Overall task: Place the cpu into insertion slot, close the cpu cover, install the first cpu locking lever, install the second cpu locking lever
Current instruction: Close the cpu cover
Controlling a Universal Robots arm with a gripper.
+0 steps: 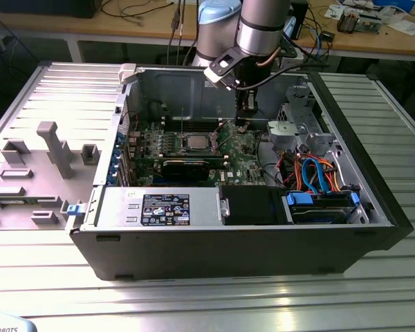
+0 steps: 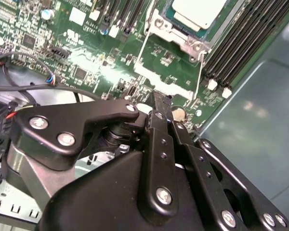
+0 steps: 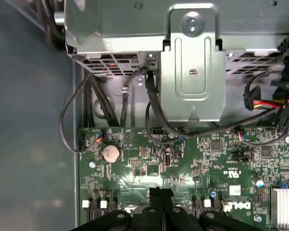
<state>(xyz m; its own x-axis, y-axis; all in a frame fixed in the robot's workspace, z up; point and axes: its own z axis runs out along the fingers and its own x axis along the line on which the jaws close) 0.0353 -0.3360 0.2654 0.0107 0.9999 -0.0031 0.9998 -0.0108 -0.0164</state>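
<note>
My end effector is closed and holds nothing, close above the motherboard. The cpu lies already in the insertion slot, near me. I judge it light, stiff and fragile; take it only by its edges.

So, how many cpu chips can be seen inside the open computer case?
1. The cpu sits on the green circuit board, to the exterior view's left of the arm. The arm covers part of the board, so another may be hidden.
</note>
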